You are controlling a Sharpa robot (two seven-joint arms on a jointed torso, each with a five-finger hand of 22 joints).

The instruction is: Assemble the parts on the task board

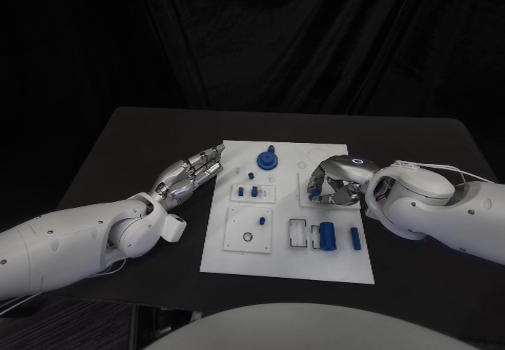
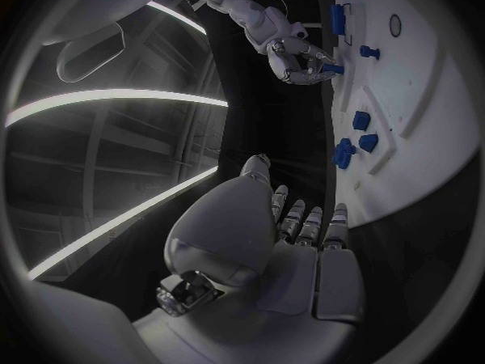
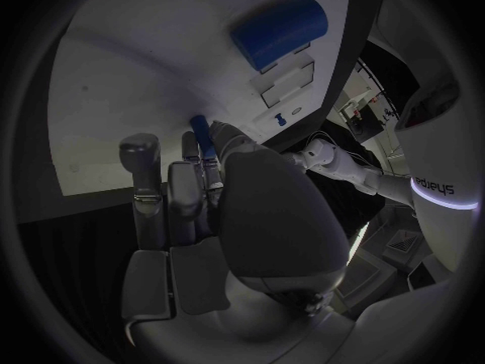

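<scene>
black table (image 1: 126, 138) | task board (image 1: 342, 270) | blue peg (image 3: 200, 125) pinched by right hand (image 1: 335, 182)

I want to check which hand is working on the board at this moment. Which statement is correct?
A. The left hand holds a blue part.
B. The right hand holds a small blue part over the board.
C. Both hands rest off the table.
B: the right hand pinches a small blue part above the task board; the left hand is flat and holds nothing.
</scene>
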